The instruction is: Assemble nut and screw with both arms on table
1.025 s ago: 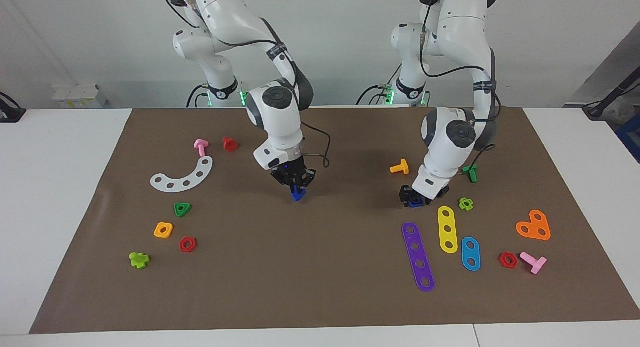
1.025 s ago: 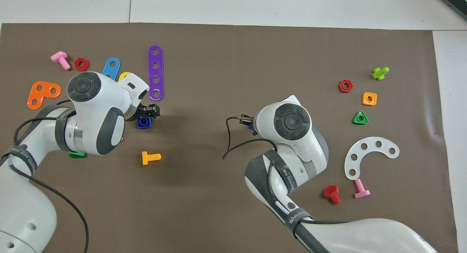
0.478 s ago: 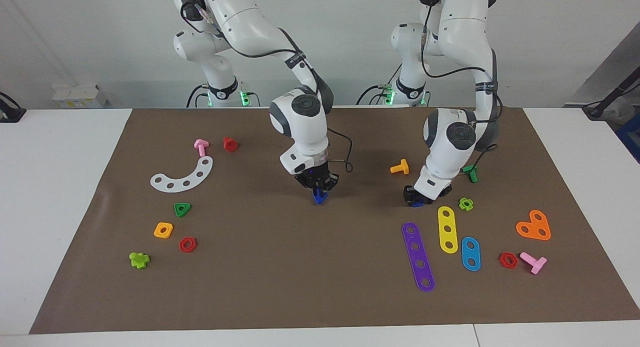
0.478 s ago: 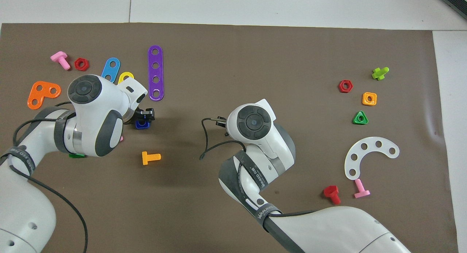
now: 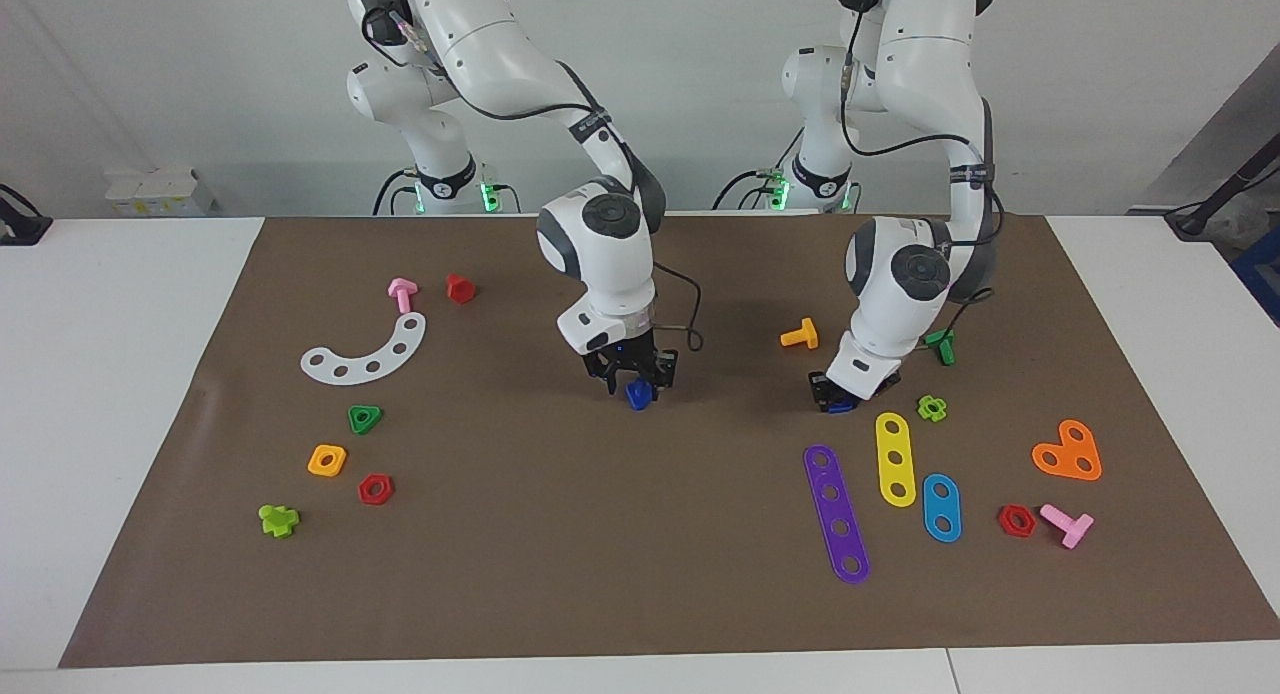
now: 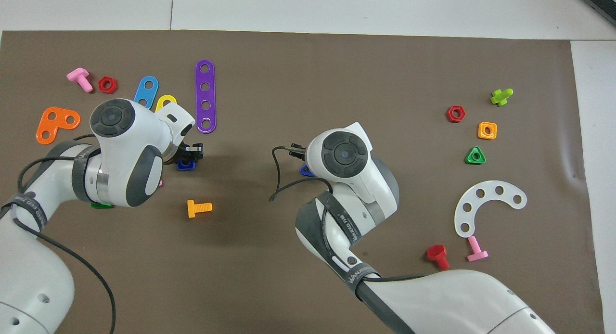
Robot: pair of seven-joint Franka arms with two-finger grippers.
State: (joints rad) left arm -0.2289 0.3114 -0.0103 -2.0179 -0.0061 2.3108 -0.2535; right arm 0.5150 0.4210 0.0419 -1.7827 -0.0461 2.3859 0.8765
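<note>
The blue nut (image 5: pixel 838 406) lies on the brown mat (image 5: pixel 640 574) toward the left arm's end, next to a yellow strip. My left gripper (image 5: pixel 832 398) is down at the mat and shut on the nut, which also shows in the overhead view (image 6: pixel 186 165) partly under the fingers. My right gripper (image 5: pixel 636 382) is opening and letting go of the blue screw (image 5: pixel 637 395) low over the middle of the mat. In the overhead view only a blue edge of the screw (image 6: pixel 305 170) shows beside the right wrist.
An orange screw (image 5: pixel 799 334) and a green piece (image 5: pixel 941 346) lie near the left arm. Purple (image 5: pixel 836 514), yellow (image 5: pixel 895 458) and blue (image 5: pixel 941 507) strips lie farther out. A white curved plate (image 5: pixel 366 352) and several small nuts lie toward the right arm's end.
My right arm carried the blue screw toward the middle of the mat and turned its wrist. My left gripper's fingers closed in on the blue nut, which shifted slightly.
</note>
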